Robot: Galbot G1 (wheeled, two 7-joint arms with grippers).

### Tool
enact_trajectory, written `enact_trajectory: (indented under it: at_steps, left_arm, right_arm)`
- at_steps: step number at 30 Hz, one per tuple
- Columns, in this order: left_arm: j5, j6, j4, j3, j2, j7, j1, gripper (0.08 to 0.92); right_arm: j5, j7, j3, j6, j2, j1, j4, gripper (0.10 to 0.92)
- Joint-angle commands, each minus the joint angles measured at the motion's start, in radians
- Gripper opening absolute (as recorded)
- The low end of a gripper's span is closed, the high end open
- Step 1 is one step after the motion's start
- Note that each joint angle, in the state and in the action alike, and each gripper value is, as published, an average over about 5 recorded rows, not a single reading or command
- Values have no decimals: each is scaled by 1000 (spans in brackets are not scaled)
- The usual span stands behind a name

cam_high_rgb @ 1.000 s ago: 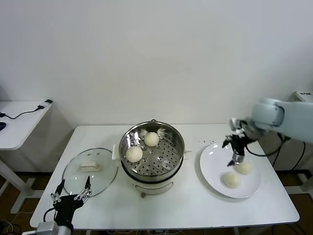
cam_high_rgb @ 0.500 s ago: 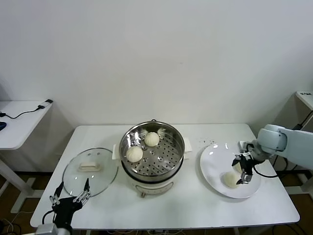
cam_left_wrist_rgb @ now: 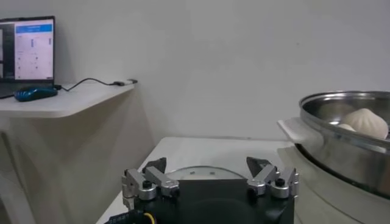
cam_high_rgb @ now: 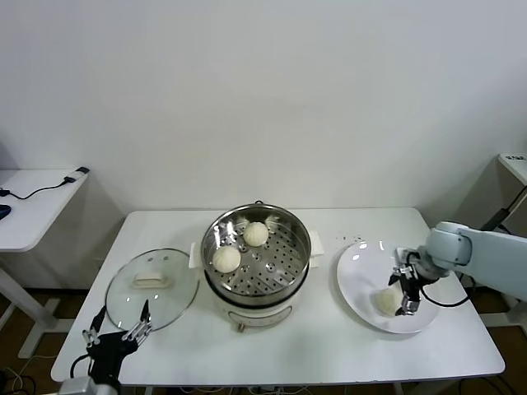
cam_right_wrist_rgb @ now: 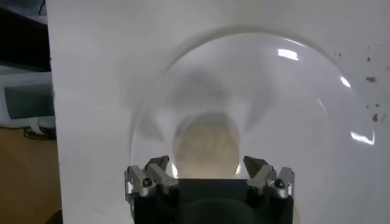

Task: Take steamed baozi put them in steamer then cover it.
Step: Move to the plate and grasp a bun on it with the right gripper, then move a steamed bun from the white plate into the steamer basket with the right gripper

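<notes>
Head view: right pincer point(cam_high_rgb: 405, 290) down on the white plate point(cam_high_rgb: 356, 280), spread around one baozi point(cam_high_rgb: 388, 301); two more lie in the steamer point(cam_high_rgb: 256, 257); cover point(cam_high_rgb: 152, 288) rests on the worktop point(cam_high_rgb: 329, 346).

Left wrist view: left pincer point(cam_left_wrist_rgb: 210, 176) spread, idle near the cover.

Right wrist view: bun sits between the spread jaws. Risk: soft dough may squash or slip. No legible writing.

Our white table point(cam_high_rgb: 329, 350)
On it we see cover point(cam_high_rgb: 152, 288), steamer point(cam_high_rgb: 256, 257) in the middle, and plate point(cam_high_rgb: 360, 280).
</notes>
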Motion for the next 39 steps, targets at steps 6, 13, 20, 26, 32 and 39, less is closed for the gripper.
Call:
enact_trajectory:
  at_steps: [6,13,20,26,32,39]
  left_arm:
    - [-1,-2,0,1,0,-1,2,823]
    - [-3,-4,0,0,1,-3,5,823]
    - [-2,-5,0,3,0,-5,4,823]
    - [5,-6,0,8,-3,-5,3,823]
    - [10,-6,0,6,-2,-5,4,823]
    - [22,-2,0,8,-1,-4,-4,823]
  right_arm:
    - [-20,16,25,-9,16,-38,-19,776]
    - [-26,8,20,-7,11,-28,-15,727]
    - [-53,-10,12,7,8,19,-2,690]
    - [-35,-67,-99,54,31,231,44,687]
    - [38,-210,-259,195,164,623,65,687]
    - [49,-315,-162,426,357,815,105,687]
